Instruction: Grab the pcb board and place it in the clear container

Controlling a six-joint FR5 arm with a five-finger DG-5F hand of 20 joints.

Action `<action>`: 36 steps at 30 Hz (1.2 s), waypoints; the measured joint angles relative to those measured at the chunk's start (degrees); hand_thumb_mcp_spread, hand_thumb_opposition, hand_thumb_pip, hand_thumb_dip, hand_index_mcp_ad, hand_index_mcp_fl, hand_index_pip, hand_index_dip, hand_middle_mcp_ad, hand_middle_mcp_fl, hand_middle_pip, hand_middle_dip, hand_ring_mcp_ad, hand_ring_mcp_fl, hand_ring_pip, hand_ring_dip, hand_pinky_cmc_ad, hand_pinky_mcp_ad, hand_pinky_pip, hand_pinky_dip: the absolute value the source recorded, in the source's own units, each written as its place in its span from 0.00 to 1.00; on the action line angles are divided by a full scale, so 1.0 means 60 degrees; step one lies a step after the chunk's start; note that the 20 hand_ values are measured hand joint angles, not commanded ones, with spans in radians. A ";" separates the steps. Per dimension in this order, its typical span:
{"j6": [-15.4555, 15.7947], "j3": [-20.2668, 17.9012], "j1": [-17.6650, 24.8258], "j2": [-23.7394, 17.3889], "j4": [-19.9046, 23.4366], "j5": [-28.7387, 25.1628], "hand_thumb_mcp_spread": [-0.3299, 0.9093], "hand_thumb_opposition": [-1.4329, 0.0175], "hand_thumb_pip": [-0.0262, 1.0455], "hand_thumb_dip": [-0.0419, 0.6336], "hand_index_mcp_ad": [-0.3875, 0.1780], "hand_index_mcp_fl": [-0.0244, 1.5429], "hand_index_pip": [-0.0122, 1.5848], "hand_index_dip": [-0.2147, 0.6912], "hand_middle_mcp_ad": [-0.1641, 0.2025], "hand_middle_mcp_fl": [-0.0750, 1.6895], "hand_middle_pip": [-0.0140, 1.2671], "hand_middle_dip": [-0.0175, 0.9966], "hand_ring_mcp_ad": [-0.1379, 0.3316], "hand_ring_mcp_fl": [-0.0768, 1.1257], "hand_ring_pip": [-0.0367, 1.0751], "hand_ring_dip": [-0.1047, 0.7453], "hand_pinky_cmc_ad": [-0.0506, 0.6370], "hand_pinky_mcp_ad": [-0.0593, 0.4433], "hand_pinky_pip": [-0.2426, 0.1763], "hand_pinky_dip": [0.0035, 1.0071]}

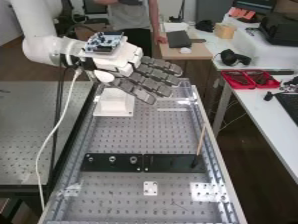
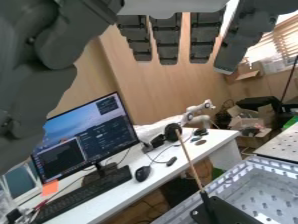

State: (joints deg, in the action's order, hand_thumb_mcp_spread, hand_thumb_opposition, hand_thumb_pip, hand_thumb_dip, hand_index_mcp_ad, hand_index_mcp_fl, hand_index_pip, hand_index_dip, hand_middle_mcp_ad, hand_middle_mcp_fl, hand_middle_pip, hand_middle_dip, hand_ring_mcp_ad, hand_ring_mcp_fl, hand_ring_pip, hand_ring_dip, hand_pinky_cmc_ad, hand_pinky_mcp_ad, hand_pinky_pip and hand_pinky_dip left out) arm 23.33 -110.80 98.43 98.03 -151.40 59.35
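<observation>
Above the perforated bench top [image 1: 136, 137], the hand [image 1: 138, 79] is poised, fingers straight and slightly spread; any descent should be steered clear of the white block [image 1: 114, 105].

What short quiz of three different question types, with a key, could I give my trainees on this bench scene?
1. True or false: the dark grey robot hand is open and empty.
2. Multiple choice: in the high view, what stands at the right end of the flat black plates? A) a red cup; B) a thin wooden stick; C) a glass bottle.
3. Fill in the blank: the long black keyboard lies on a ____ tabletop.

Key: 1 true; 2 B; 3 white.
</observation>
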 joint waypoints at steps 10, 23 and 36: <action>-0.0033 -0.0369 0.0477 0.0595 0.1055 -0.2029 0.50 0.47 0.39 0.11 0.79 0.07 0.06 0.56 0.83 0.05 0.13 0.04 0.72 0.08 0.12 0.08 0.48 0.54 0.28 0.50; -0.0291 -0.0290 0.0805 0.1400 0.1241 -0.3729 0.54 0.46 0.54 0.30 0.73 0.08 0.44 0.49 0.83 0.04 0.13 0.08 0.72 0.06 0.12 0.08 0.48 0.54 0.28 0.51; -0.0454 0.0252 0.0826 0.2068 0.0777 -0.4507 0.54 0.44 0.61 0.36 0.64 0.07 0.86 0.42 0.83 0.04 0.13 0.11 0.72 0.06 0.12 0.08 0.48 0.52 0.27 0.53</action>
State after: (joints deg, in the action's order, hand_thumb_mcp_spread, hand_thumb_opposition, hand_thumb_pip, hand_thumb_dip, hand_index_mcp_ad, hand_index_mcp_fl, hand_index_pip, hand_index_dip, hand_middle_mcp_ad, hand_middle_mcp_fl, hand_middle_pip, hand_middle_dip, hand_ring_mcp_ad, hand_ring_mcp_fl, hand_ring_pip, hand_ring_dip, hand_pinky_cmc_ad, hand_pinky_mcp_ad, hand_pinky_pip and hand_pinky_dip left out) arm 20.61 -109.28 103.39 110.44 -146.74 32.31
